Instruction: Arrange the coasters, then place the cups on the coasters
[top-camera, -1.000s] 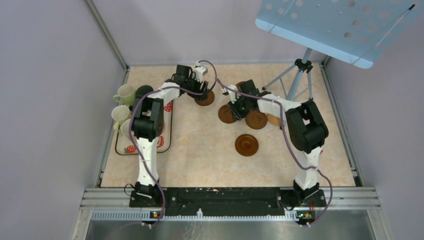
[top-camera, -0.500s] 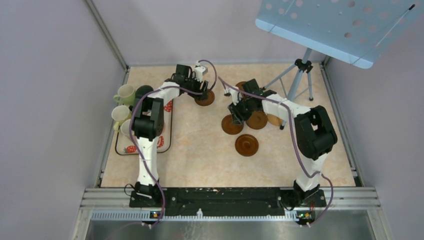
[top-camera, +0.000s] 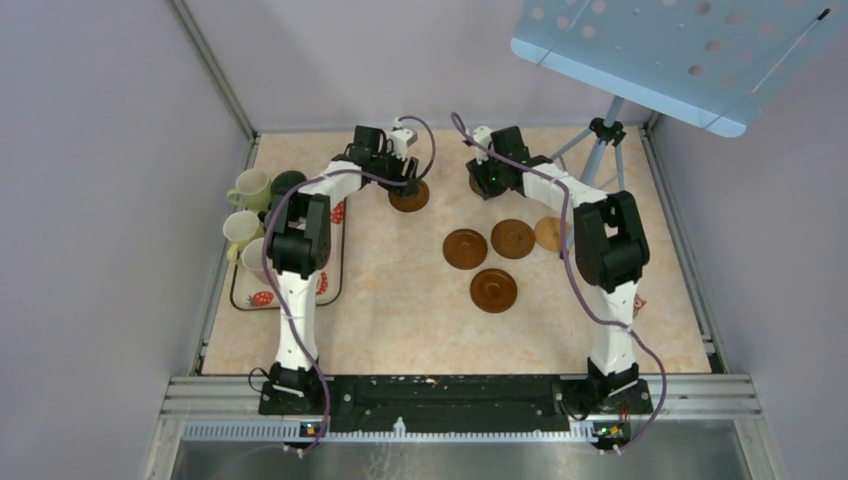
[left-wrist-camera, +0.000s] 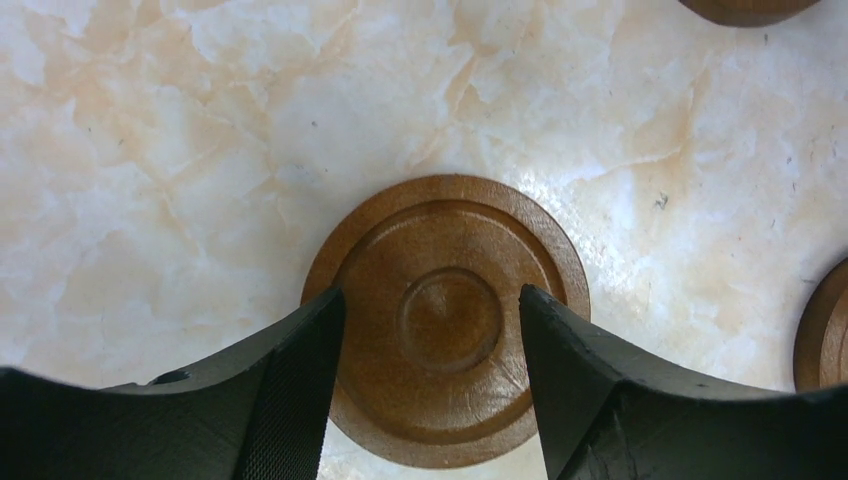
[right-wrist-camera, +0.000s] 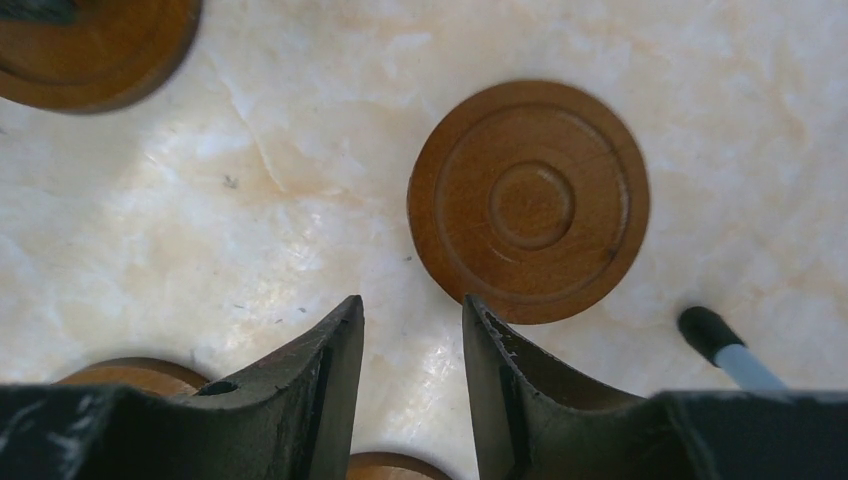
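Note:
A dark brown coaster (left-wrist-camera: 445, 320) lies flat on the marble table under my left gripper (left-wrist-camera: 430, 292). Its open jaws hover over the disc's top on either side of the centre. In the top view this coaster (top-camera: 408, 197) is at the back middle, below the left gripper (top-camera: 404, 178). My right gripper (right-wrist-camera: 412, 305) is narrowly open over bare table with nothing between its jaws, and another coaster (right-wrist-camera: 529, 202) lies just ahead of it. Three dark coasters (top-camera: 465, 248) (top-camera: 512, 238) (top-camera: 493, 289) and a tan one (top-camera: 548, 233) lie mid-table. The cups (top-camera: 250, 187) stand at the left.
The cups sit on and beside a strawberry-print tray (top-camera: 246, 299), partly hidden by the left arm. A blue perforated stand (top-camera: 680, 50) on a tripod (top-camera: 600, 150) overhangs the back right, and one tripod foot (right-wrist-camera: 705, 330) rests near the right gripper. Walls enclose the table.
My right gripper has left the middle coasters and moved to the back of the table. One dark coaster there has slid a little nearer. The left arm has stayed still.

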